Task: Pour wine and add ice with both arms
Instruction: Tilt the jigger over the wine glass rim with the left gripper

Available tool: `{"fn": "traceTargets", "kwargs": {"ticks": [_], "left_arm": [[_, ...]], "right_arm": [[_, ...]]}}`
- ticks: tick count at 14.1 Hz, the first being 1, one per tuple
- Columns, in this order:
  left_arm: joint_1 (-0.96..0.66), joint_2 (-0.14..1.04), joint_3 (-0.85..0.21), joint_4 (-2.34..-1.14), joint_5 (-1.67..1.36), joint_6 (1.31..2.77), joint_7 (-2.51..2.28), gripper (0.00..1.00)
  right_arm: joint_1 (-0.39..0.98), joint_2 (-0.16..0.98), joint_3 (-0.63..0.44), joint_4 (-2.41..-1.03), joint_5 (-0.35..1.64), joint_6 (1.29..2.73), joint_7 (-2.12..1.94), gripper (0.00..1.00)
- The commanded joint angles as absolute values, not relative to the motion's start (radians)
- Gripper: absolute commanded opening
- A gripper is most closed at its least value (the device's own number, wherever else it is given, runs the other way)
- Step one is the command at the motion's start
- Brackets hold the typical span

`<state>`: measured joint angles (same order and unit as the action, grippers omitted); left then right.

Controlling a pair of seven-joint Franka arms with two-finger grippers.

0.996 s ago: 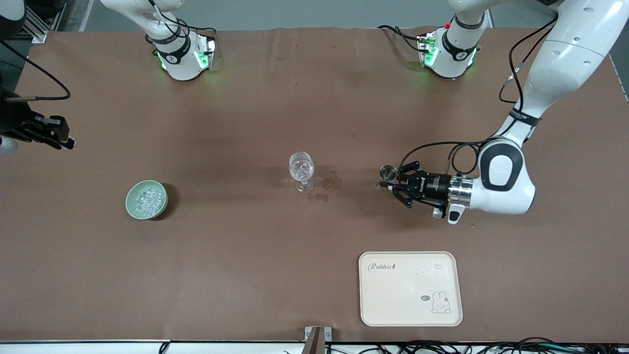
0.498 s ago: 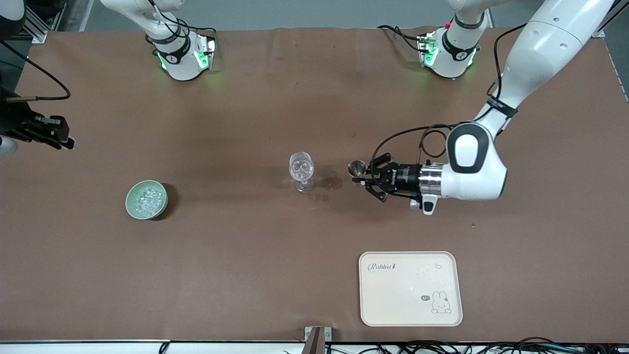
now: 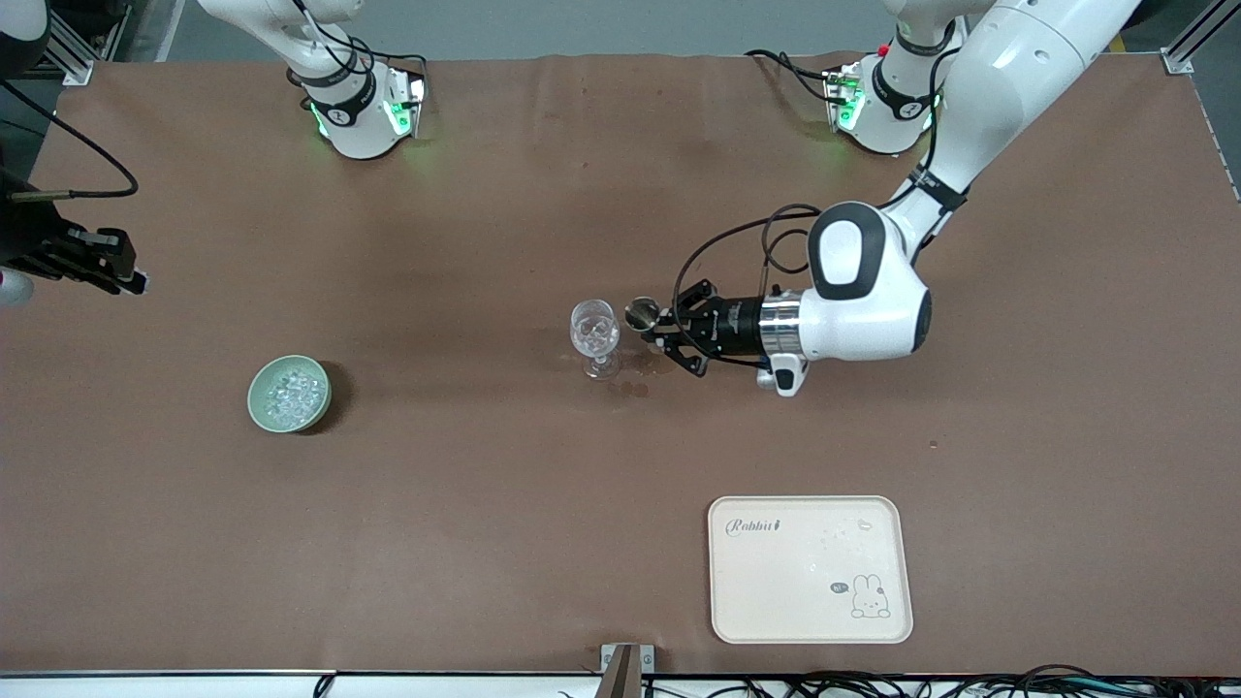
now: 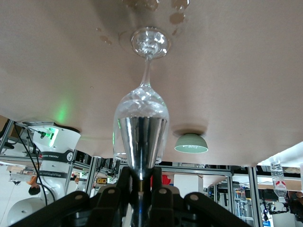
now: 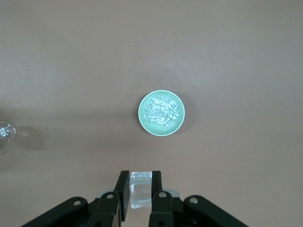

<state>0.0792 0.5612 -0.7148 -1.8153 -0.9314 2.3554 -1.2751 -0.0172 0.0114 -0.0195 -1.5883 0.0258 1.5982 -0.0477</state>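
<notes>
A clear stemmed wine glass [image 3: 594, 334] [image 4: 142, 101] stands mid-table with a few glassy lumps in its bowl. My left gripper [image 3: 662, 328] [image 4: 141, 177] is shut on a small metal measuring cup [image 3: 641, 312] [image 4: 142, 139], held upright right beside the glass rim. Wine is hidden; I cannot tell what the cup holds. A green bowl [image 3: 289, 393] [image 5: 161, 113] of ice [image 5: 162, 111] sits toward the right arm's end. My right gripper [image 3: 107, 267] [image 5: 140, 182] hangs over the table beside that bowl, shut on a clear ice cube [image 5: 141, 189].
A cream tray [image 3: 810, 569] with a rabbit print lies nearer the front camera than the left gripper. Small wet stains [image 3: 635, 388] mark the brown table next to the glass foot.
The left arm has carried the metal cup a short way over the table up to the wine glass. The right gripper has stayed put.
</notes>
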Motion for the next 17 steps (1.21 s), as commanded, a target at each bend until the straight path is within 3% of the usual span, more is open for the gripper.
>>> {"fn": "traceTargets", "kwargs": {"ticks": [1,17], "left_arm": [[0.069,0.496,-0.709,-1.862,-0.942,2.382,-1.311,0.01],[0.009,0.471,-0.707,-1.862,-0.724,2.404,-1.568,0.01]], "right_arm": [[-0.018,-0.002,-0.018,-1.601,0.025,1.597,-0.035,0.05],[-0.020,-0.002,-0.021,-1.601,0.025,1.597,-0.035,0.05]]}}
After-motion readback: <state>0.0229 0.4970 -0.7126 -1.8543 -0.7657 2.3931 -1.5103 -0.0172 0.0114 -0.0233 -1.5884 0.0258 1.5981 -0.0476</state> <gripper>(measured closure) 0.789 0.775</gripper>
